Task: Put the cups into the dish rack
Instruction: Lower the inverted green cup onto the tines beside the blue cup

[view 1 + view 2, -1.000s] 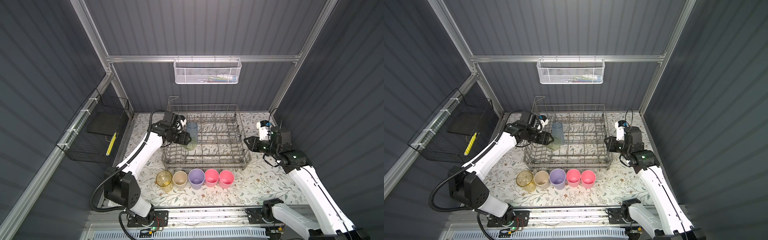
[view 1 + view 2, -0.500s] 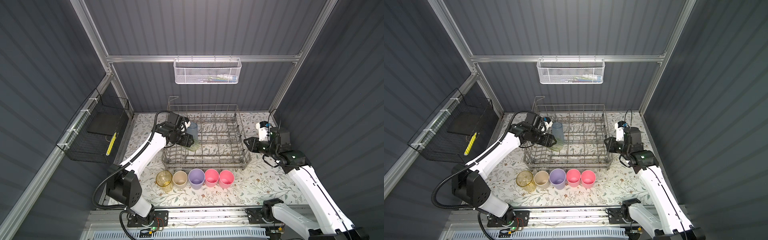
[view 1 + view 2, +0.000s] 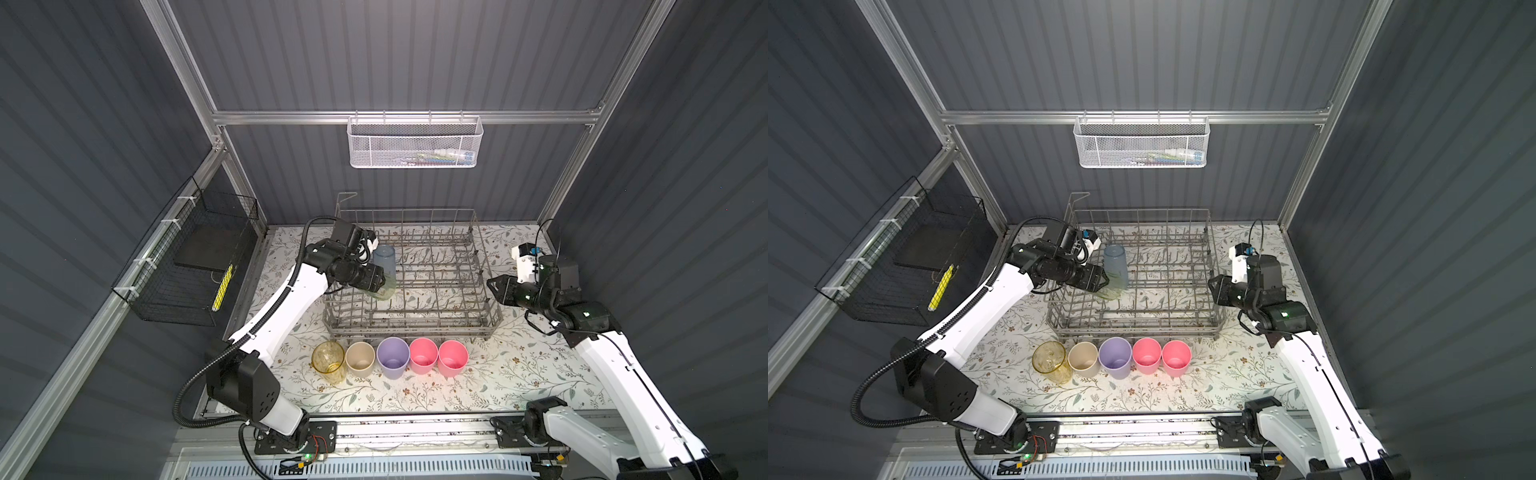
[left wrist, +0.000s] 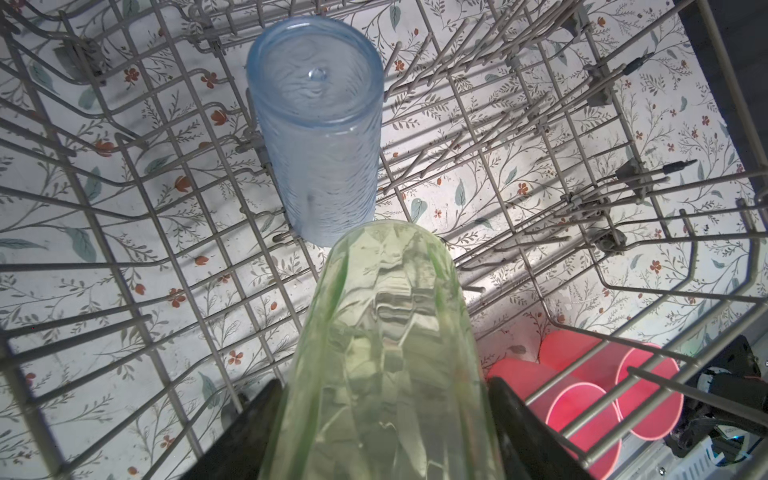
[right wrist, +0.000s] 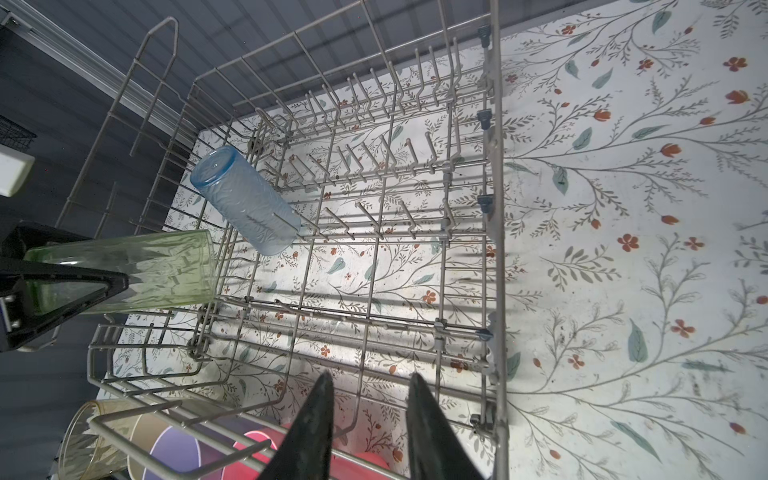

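The grey wire dish rack [image 3: 415, 328] stands mid-table. A blue-grey cup [image 3: 384, 259] sits upside down on tines in its left part. My left gripper [image 3: 380, 282] is shut on the clear green cup [image 4: 386, 353], with black fingers [image 4: 245, 432] on both sides. That green cup [image 5: 145, 270] hangs tilted over the rack's left side, just in front of the blue-grey cup [image 4: 320, 133]. Yellow [image 3: 329, 365], beige [image 3: 360, 358], lavender [image 3: 392, 356] and two pink cups [image 3: 423, 355] stand in a row before the rack. My right gripper [image 5: 370, 378] is open and empty at the rack's right wall [image 3: 1214, 291].
A white mesh basket [image 3: 415, 143] hangs on the back wall and a black wire basket [image 3: 187, 266] on the left wall. Floral table surface [image 3: 540, 365] lies bare to the right of the cup row. Rows of upright tines [image 5: 374, 153] fill the rack's middle and right.
My left arm has shifted slightly right, carrying the green cup a little further over the rack beside the blue-grey cup. The right arm has not moved.
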Controlling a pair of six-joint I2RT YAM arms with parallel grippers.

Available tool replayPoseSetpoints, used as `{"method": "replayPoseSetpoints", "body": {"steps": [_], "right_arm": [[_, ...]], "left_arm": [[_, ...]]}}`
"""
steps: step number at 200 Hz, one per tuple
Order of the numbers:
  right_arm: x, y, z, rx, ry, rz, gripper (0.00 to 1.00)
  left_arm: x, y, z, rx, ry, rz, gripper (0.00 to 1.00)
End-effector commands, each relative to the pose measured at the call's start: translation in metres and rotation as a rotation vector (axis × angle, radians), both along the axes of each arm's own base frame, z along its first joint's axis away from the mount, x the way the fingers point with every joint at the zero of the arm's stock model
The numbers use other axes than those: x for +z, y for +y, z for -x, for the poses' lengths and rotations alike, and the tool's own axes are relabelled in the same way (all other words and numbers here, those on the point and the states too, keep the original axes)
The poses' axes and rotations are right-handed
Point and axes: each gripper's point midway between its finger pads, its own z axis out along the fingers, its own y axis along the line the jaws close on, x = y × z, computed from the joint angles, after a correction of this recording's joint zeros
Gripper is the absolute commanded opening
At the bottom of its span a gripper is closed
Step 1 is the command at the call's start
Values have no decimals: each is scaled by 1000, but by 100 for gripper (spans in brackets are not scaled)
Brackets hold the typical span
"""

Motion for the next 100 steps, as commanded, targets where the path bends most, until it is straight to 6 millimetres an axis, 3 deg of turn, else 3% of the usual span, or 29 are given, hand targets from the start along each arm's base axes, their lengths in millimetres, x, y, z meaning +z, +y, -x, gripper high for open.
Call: {"method": "replayPoseSetpoints", "body": {"steps": [1, 55, 100], "right_arm": [[-2, -1, -1, -1, 0, 0, 32], [-5, 2, -4, 7, 7, -8, 32], [-7, 3, -7, 12, 11, -10, 32]], "left_arm": [[18, 4, 13, -30, -12, -24, 15], [13, 7, 24, -43, 28, -87, 15], [-4, 0, 24, -64, 65, -96, 15]]}}
